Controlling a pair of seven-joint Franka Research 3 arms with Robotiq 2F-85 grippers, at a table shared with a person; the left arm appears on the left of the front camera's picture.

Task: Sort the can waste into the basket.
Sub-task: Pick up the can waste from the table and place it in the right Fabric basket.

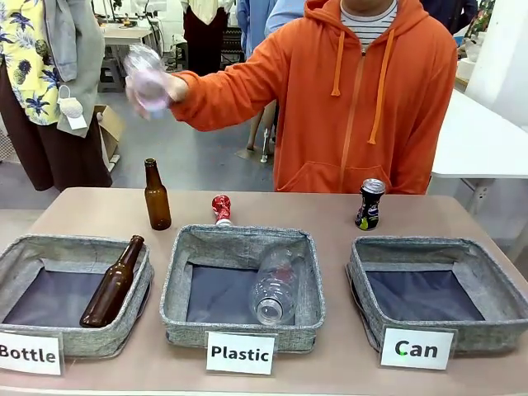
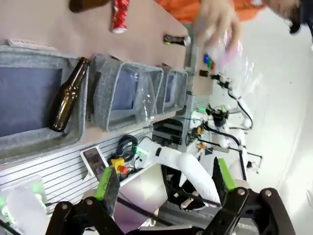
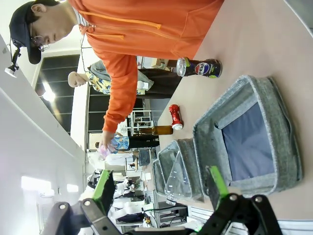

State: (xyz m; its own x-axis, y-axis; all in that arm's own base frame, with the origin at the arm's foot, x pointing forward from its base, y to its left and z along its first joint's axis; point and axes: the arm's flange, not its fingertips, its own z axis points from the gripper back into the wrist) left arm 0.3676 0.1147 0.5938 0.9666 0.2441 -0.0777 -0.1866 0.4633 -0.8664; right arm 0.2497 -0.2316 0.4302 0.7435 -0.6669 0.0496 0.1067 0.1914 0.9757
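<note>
A crushed red can (image 1: 221, 209) stands on the table behind the middle basket; it also shows as the red can (image 2: 120, 14) and the red can (image 3: 174, 116) in the wrist views. A black can (image 1: 370, 205) with a silver top stands behind the "Can" basket (image 1: 503, 299), and reappears as the black can (image 2: 175, 40) and black can (image 3: 199, 67). The "Can" basket (image 3: 274, 105) holds nothing. My left gripper (image 2: 166, 183) and right gripper (image 3: 159, 183) hang open in the air, away from the table, with nothing between the fingers.
A person in an orange hoodie holds a clear plastic bottle (image 1: 147, 78) up at the far left. The "Plastic" basket (image 1: 177, 272) holds a clear bottle (image 1: 276, 285). The "Bottle" basket (image 1: 33, 247) holds a brown bottle (image 1: 113, 282); another brown bottle (image 1: 157, 195) stands behind it.
</note>
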